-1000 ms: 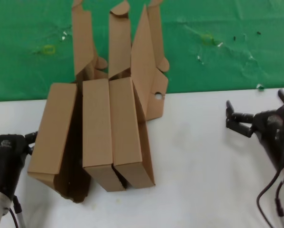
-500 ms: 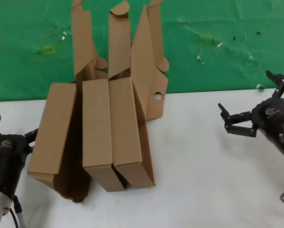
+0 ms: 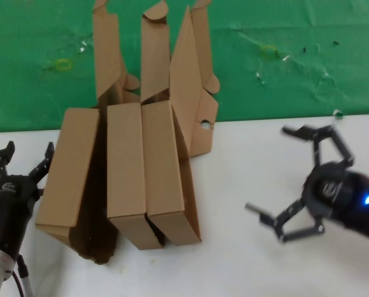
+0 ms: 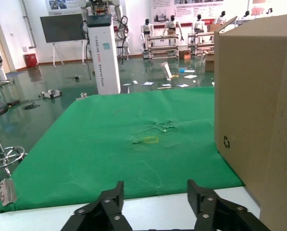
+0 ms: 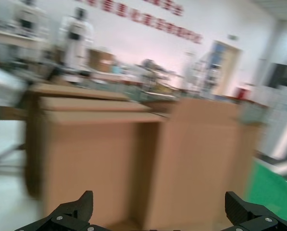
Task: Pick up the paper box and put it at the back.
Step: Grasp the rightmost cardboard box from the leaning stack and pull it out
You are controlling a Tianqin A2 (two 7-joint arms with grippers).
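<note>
Jaws spread wide on my right gripper point(image 3: 298, 185), which hangs over the bare white tabletop point(image 3: 246, 260) well to the right of the boxes and holds nothing. Over on the far side my left gripper point(image 3: 22, 162) waits, jaws also apart, just beside the wide brown box point(image 3: 68, 170) at the left of the row.

In my judgement the step in hand is the approach. What I am after is the paper box point(image 3: 165, 170), standing on the tabletop in the row of brown boxes, its lid rising against the back point(image 3: 295, 62), the green cloth behind. Which box of the row is meant I judge only loosely; I take the rightmost upright one, next to the flap with the small round hole point(image 3: 205, 125).

My right wrist view shows the brown faces of the boxes ahead between my open jaws, so I seem roughly lined up. To do this well I should come in level and slow from the right, and keep the jaws wide until they straddle one wall of the box. The boxes stand pressed together, so a careless entry could nudge a neighbour or catch the holed flap. Thin cardboard buckles under a hard squeeze, so I would close firmly but not crush, near the middle of the edge so the box does not swing when lifted.
</note>
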